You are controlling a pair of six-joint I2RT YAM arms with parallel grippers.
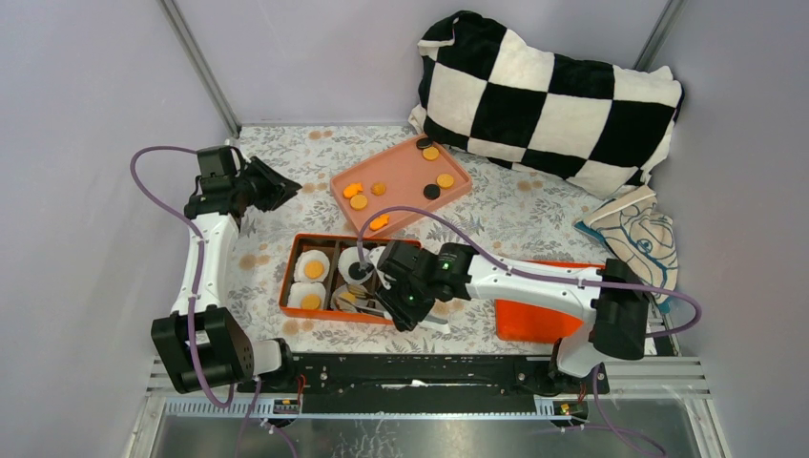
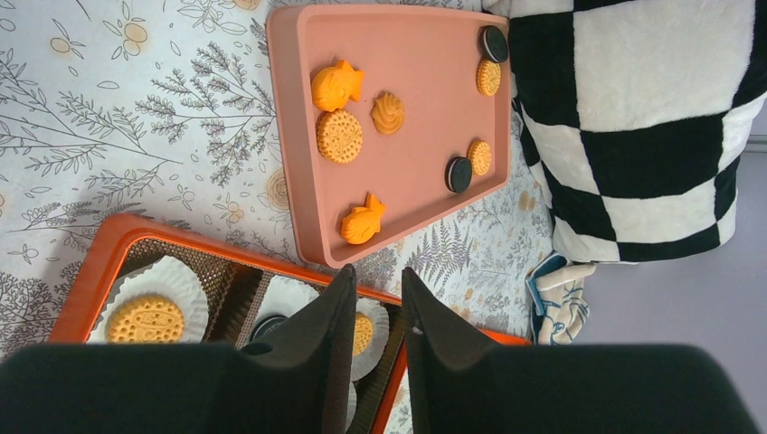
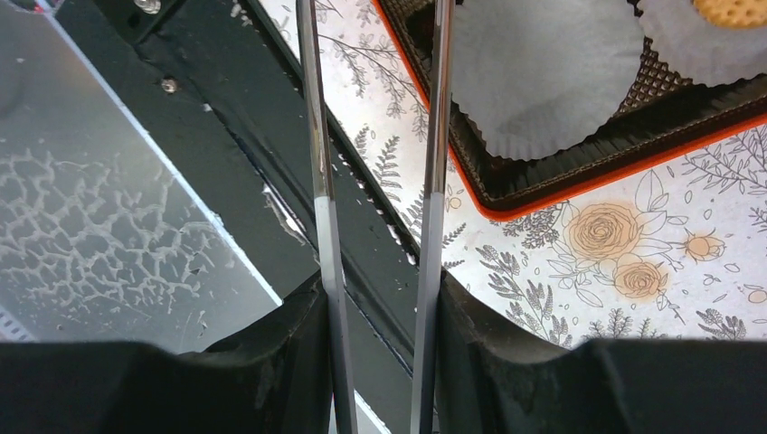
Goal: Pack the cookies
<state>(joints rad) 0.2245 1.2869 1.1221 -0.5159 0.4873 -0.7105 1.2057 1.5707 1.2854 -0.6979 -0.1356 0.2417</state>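
Observation:
Several cookies (image 1: pixel 359 201) lie loose in the pink tray (image 1: pixel 401 181): orange discs, fish shapes and two black ones, also seen in the left wrist view (image 2: pixel 339 136). The orange box (image 1: pixel 286 281) holds white liners; some carry cookies (image 1: pixel 314 270). My right gripper (image 1: pixel 396 307) hovers over the box's near right corner, shut on metal tongs (image 3: pixel 317 181) whose tips are over the near middle liner, at the cookie there. An empty liner (image 3: pixel 543 72) lies beside them. My left gripper (image 2: pixel 378 280) is raised at the far left, jaws a narrow gap apart and empty.
A black-and-white checkered pillow (image 1: pixel 544 91) lies at the back right. A folded cloth (image 1: pixel 634 234) is at the right edge. An orange lid (image 1: pixel 534 320) sits under the right arm. The black rail (image 1: pixel 429 367) runs along the near edge.

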